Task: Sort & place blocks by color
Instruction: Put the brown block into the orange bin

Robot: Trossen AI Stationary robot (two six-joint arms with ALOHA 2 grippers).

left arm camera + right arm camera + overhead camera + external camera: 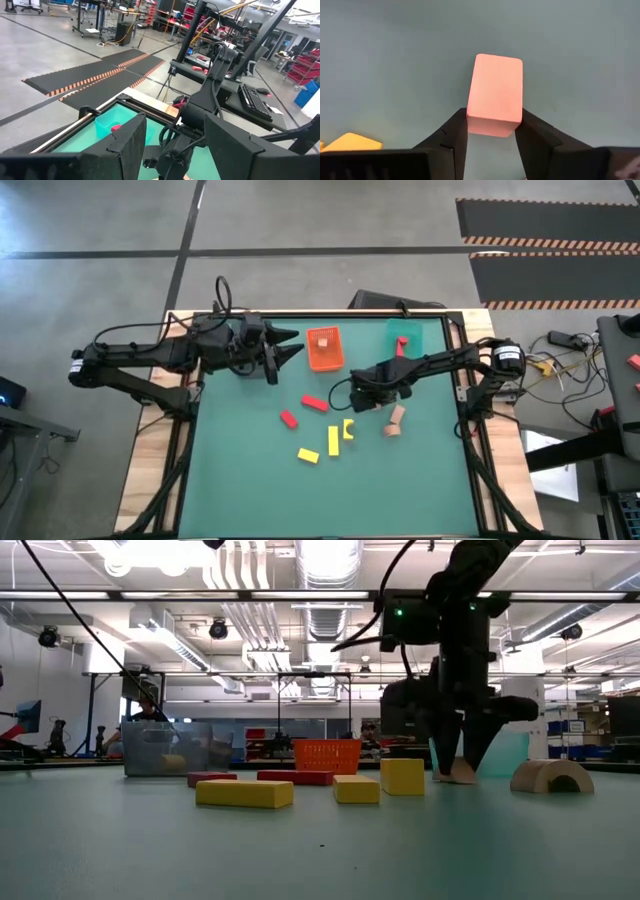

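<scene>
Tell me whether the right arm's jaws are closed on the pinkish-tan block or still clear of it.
Closed on it, apparently: in the right wrist view, the right gripper has both fingers flush against the pinkish-tan block's sides. Whether it is lifted, cannot tell.

- The pink block (496, 95) between my right fingers (451, 140) looks smooth and matt.
- My fingers: dark matt plastic.
- Table (400, 480): matt green mat, pale wood edge.

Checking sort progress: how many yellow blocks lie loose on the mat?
3, clustered mid-mat: left yellow block, middle yellow block, right yellow block. The orange tray or teal tray may hide more.
</scene>
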